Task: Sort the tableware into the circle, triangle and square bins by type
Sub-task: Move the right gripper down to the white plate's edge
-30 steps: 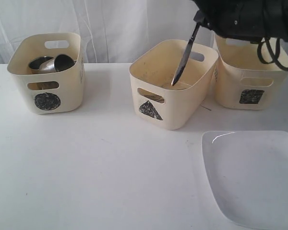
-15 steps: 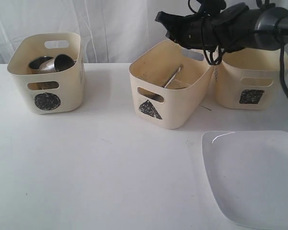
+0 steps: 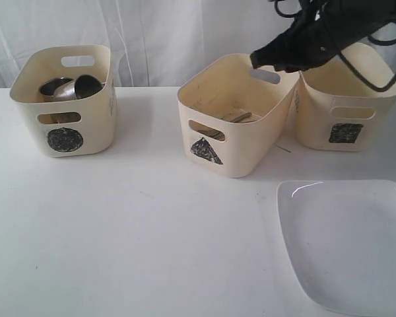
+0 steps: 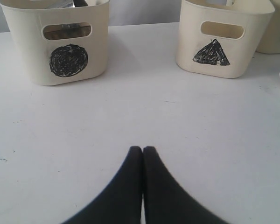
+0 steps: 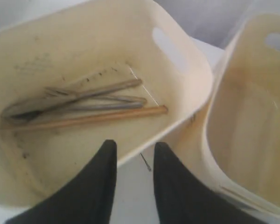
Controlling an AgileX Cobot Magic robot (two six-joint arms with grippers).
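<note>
White table (image 3: 152,251), white curtain (image 3: 158,26) behind.

1. Large white square plate (image 3: 350,244): near right, flat on table, not in any bin.
2. Circle bin (image 3: 66,99): far left. Holds steel mugs (image 3: 86,86), tipped.
3. Triangle bin (image 3: 234,115): centre, touching item 4.
4. Square bin (image 3: 346,109): far right; visible part empty.
5. Right gripper (image 5: 134,145): above far right rim of triangle bin, where it meets square bin. Fingers spread, nothing betw. them.
6. Left gripper (image 4: 143,149): well above bare table, near side, facing the bins. Fingers pressed together, holding nothing.
7. Wooden chopsticks (image 5: 98,117): flat on triangle bin floor.
8. Steel cutlery (image 5: 79,95): same bin, beside chopsticks; pcs overlap, types unclear.
</note>
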